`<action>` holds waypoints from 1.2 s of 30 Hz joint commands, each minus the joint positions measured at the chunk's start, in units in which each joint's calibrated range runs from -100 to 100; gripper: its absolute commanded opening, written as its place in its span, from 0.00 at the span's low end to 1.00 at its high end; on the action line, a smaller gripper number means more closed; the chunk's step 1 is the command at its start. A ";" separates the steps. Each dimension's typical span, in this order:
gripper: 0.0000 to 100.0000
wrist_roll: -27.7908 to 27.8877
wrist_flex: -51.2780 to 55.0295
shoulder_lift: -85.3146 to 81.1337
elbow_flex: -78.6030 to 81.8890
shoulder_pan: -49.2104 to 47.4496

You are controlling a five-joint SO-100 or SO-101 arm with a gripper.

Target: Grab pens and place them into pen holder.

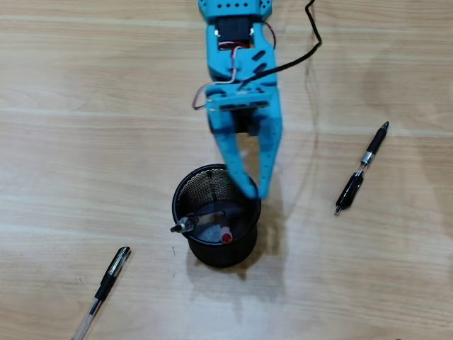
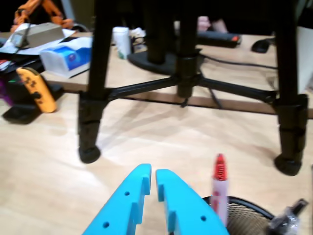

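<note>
The black mesh pen holder [image 1: 185,191] stands mid-table in the overhead view, and its rim [image 2: 249,201] shows at the bottom right of the wrist view. A red pen [image 1: 226,237] [image 2: 219,186] stands in it, and a clear-grey pen [image 1: 198,221] [image 2: 288,218] leans across it. My blue gripper [image 1: 255,193] [image 2: 152,174] hovers over the holder's far right rim, slightly open with nothing between its fingers. A black pen with a silver band [image 1: 362,168] lies on the table to the right. A clear pen with a black cap [image 1: 102,290] lies at the lower left.
Black tripod legs with feet [image 2: 89,154] [image 2: 287,164] stand on the table beyond the holder in the wrist view. Behind them lie an orange controller [image 2: 35,88] and a blue-white pack [image 2: 68,56]. A black cable [image 1: 311,42] runs beside my arm.
</note>
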 commanded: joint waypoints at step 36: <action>0.02 -31.85 85.85 10.74 -41.45 -35.32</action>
